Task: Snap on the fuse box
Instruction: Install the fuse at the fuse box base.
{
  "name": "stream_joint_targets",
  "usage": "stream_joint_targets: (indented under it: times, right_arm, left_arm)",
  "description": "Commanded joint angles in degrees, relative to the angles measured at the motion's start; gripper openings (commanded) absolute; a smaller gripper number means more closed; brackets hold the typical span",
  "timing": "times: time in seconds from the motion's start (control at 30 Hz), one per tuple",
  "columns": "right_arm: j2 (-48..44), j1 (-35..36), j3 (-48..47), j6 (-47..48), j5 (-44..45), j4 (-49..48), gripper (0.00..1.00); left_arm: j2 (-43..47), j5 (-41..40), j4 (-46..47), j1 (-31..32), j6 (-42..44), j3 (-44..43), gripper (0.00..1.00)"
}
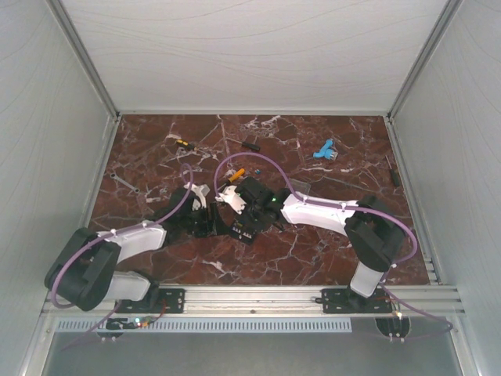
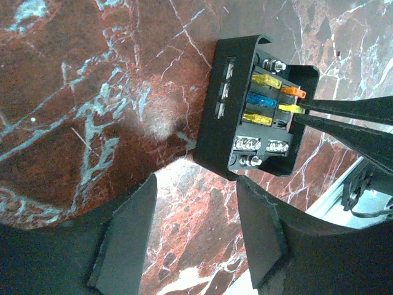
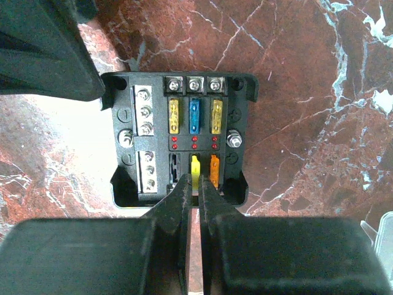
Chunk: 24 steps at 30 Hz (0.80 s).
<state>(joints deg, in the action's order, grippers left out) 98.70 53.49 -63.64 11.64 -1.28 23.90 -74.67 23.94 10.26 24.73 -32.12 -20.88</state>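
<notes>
With the fuse box (image 3: pixel 181 138) on the worktop (image 3: pixel 307 92) between the arms, my right jaws pinched shut on a yellow fuse (image 3: pixel 195 166) and my left jaws half open, empty beside it, I feared a crooked push would skid the box.

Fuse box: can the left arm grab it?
Probably yes: the left arm's jaws stand open before the fuse box, bare table between; the right arm's jaws pinch a yellow fuse from the opposite side.
</notes>
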Motion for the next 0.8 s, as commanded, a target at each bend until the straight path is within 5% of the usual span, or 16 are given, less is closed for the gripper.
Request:
stream_joint_targets:
  times: [0.0, 0.77]
  right_arm:
    - [0.56, -0.1, -1.6, 1.46, 0.4, 3.27, 0.0]
    - [2.48, -0.1, -0.79, 0.02, -2.17, 2.28, 0.0]
  left_arm:
    - [-1.8, 1.67, 3.08, -0.3, -0.21, -1.83, 0.54]
    - [-0.63, 1.81, 3.91, 0.31, -1.74, -2.83, 0.55]
